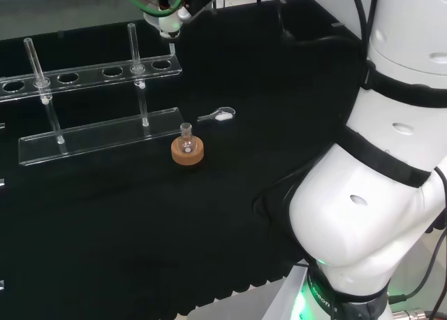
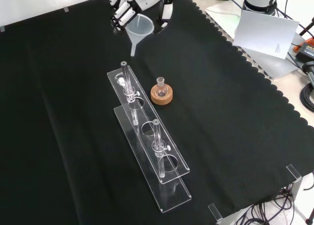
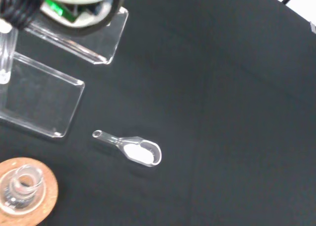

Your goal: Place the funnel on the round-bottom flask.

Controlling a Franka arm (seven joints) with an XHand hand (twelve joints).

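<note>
From the front view I see the hand (image 2: 128, 4) at the top edge of the cloth, its fingers curled round the rim of the clear funnel (image 2: 139, 28), which hangs spout down above the surface (image 2: 235, 122). The round-bottom flask (image 2: 161, 90) sits upright in its cork ring (image 2: 162, 97), well apart from the funnel and nearer the camera. Just left of the flask in this view stands the clear tube rack (image 2: 147, 136), running toward the near edge with two glass tubes (image 2: 126, 82) upright in it; its far end lies between the funnel and the flask, a little to the left. In my wrist view a small clear scoop (image 3: 132, 148) with white powder lies flat on the cloth, near the cork ring but not touching it. In the front view, the cloth right of the flask is bare out to the scalloped edge.
</note>
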